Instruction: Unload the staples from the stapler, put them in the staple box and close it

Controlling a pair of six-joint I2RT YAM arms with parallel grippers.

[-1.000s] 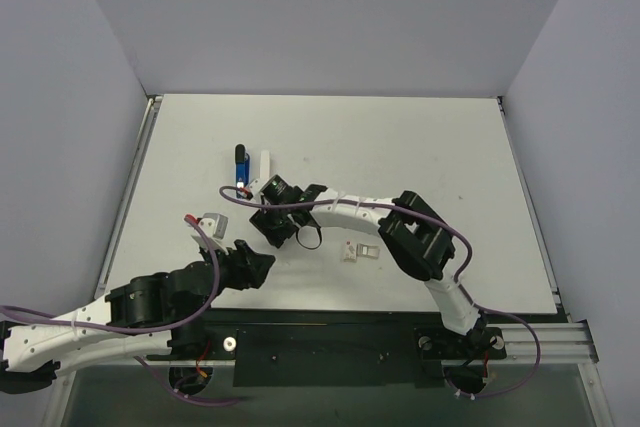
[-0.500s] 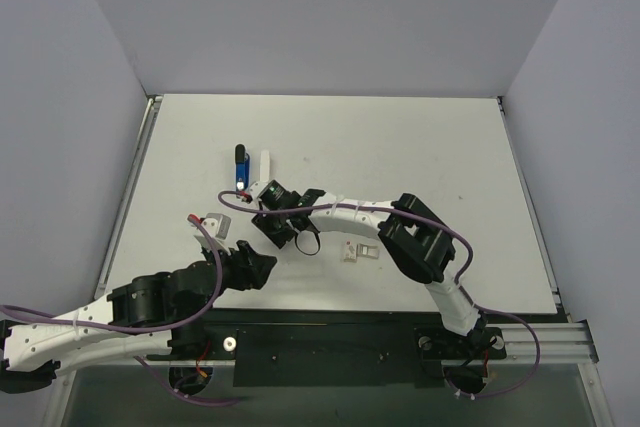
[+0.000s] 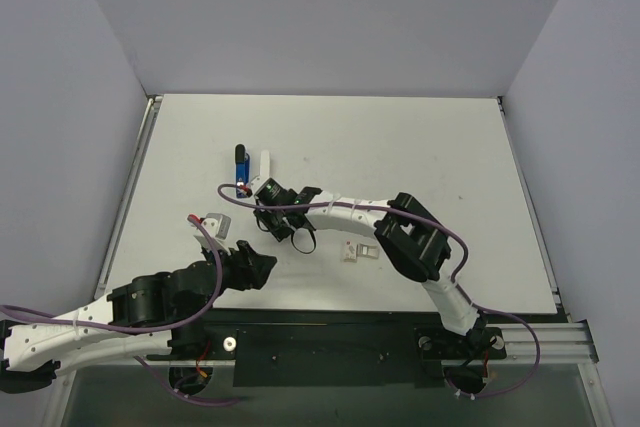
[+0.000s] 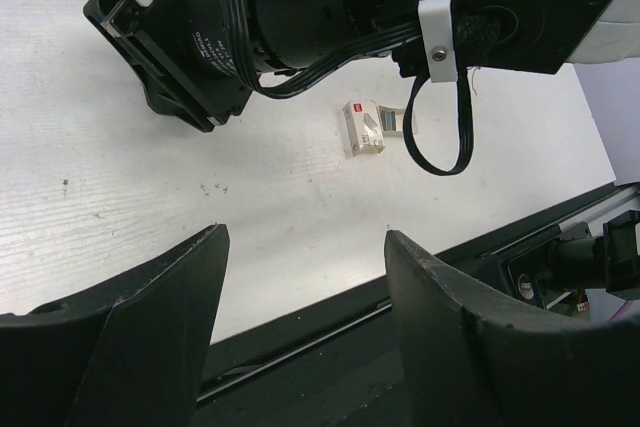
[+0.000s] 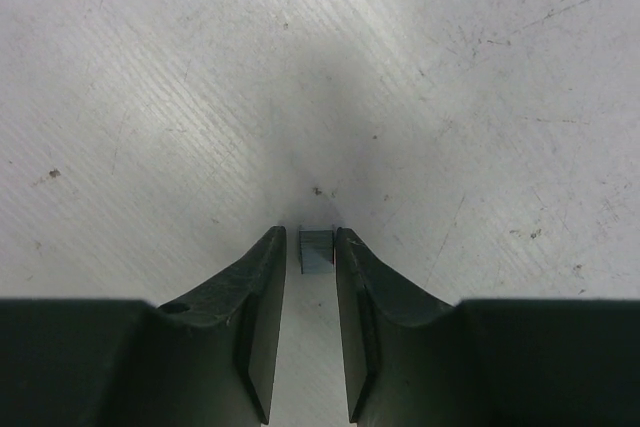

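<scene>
The small blue stapler (image 3: 241,172) with a black end lies on the white table at the back left, a narrow white piece (image 3: 265,162) beside it. My right gripper (image 3: 262,193) is low over the table just in front of it. In the right wrist view a short grey strip of staples (image 5: 316,252) lies flat between the tips of the right gripper (image 5: 310,235). The fingers stand close on either side of the strip, with a thin slit of table still showing at the left one. My left gripper (image 4: 305,237) hangs open and holds nothing, near the front edge.
A small white box with a red mark (image 3: 350,252) lies right of the right wrist, also seen as the box (image 4: 362,127). The small grey-and-white thing with a red tip (image 3: 210,219) is the camera on the left arm. The black front rail (image 3: 330,332) borders the table.
The right gripper has crept left and back toward the stapler, and its jaws have narrowed round the staples. The left arm has not moved.
</scene>
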